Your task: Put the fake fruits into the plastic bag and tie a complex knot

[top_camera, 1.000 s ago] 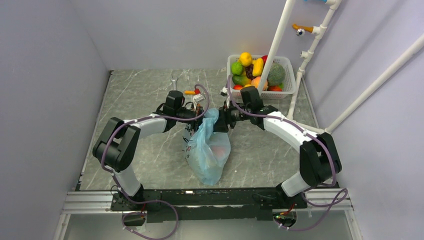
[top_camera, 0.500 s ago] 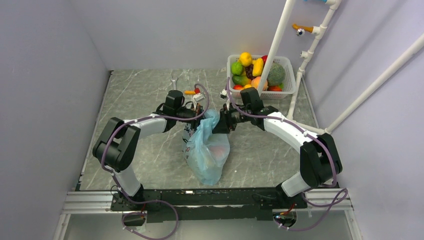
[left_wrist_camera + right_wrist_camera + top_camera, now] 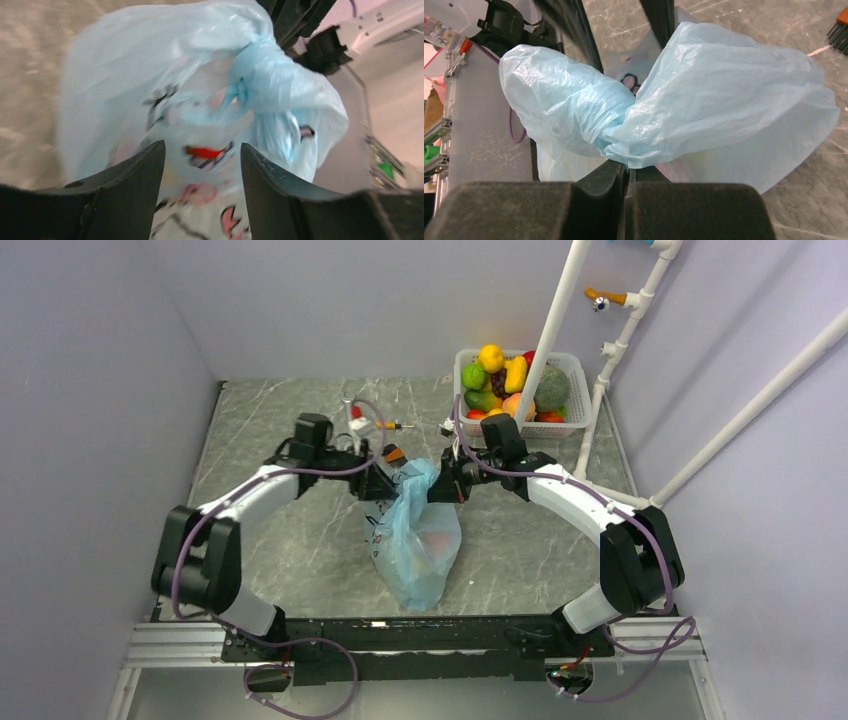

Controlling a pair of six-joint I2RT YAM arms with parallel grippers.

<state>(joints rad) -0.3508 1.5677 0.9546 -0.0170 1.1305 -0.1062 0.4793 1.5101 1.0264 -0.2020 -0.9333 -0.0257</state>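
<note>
On the tabletop (image 3: pixel 290 540) the plastic bag (image 3: pixel 418 545) is laid with its long axis running from the near edge to its bunched neck (image 3: pixel 424 476) at the far end. That neck is pinched from the right by the clenched right tool (image 3: pixel 626 170); the left tool (image 3: pixel 202 150) is spread, empty, just left of it, facing the bag.

This looks like a robotics lab test cell: plain lilac panels (image 3: pixel 90 440) wall in a marble-print counter (image 3: pixel 270 430), and two white arms (image 3: pixel 570 495) trailing purple cables (image 3: pixel 330 472) are bolted to an aluminium rail (image 3: pixel 180 645) well behind their fingers (image 3: pixel 599 192). Beyond the right fingers stand a white pipe frame (image 3: pixel 560 320) and a mesh basket (image 3: pixel 578 368) of plastic fruit (image 3: pixel 490 357).
</note>
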